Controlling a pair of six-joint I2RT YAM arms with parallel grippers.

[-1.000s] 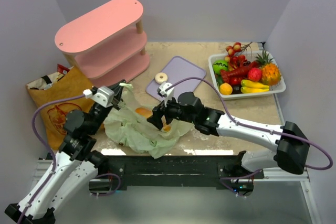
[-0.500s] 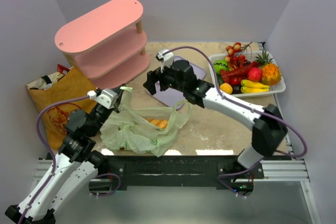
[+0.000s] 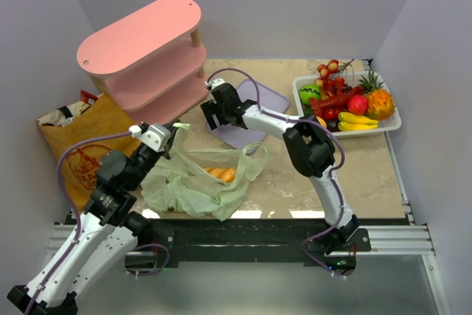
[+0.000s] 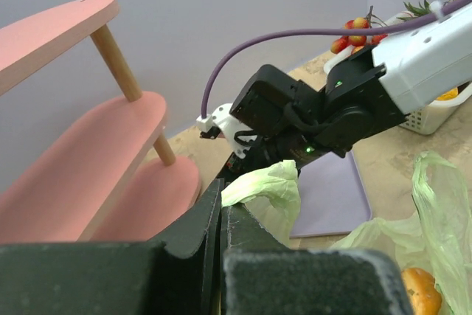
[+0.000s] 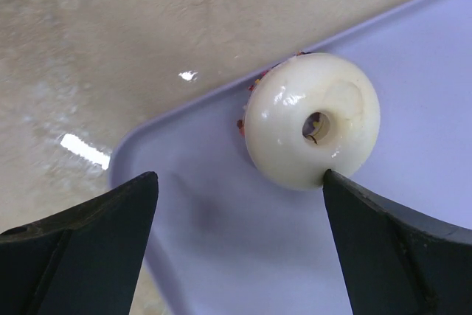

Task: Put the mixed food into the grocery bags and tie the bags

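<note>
Top camera looks down from high behind — both close-in wrist cameras share its purple tray (image 3: 273, 99).

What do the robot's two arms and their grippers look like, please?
Both the left arm and right arm have white shells with black joints. A purple cable loops along each. The left gripper and right gripper have flat black fingers, with a white block at each wrist.

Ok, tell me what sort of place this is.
Probably a robot test booth, not a real kitchen: plain walls box in the table, and the basket holds plastic-looking fruit.
</note>
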